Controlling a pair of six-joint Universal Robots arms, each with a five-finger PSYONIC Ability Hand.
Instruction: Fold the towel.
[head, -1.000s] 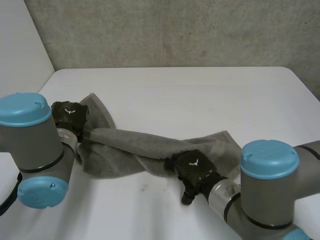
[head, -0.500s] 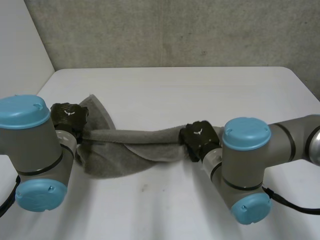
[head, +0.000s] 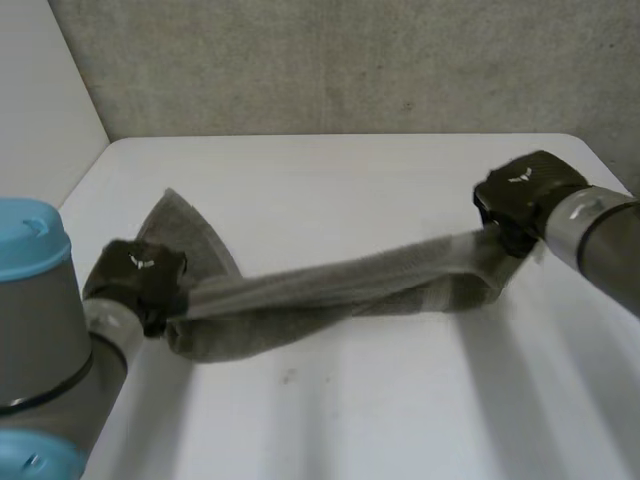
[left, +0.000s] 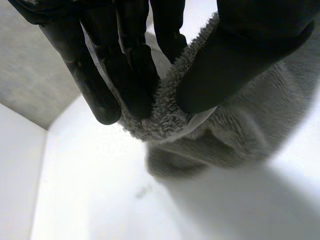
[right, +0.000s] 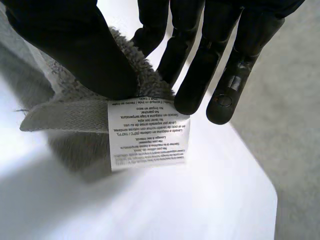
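Two pinches on towel (head: 330, 287) — left robot hand (head: 135, 275), right robot hand (head: 520, 192) | white table (head: 350, 400) | wall (head: 350, 60), perhaps concrete

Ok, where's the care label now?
In the right wrist view, the white label hangs from the towel end pinched by the right hand, just beyond its fingers.

Entry one, right hand (head: 522, 196): I see it gone from the near middle of the table (head: 360, 410) a second ago out to the far right side, taking its end of the towel (head: 330, 285) along. Entry two, towel: bunched and sagging between the hands before, now drawn into one long band, right end lifted. Entry three, left hand (head: 135, 282): shifted nearer the camera, towel end with it.
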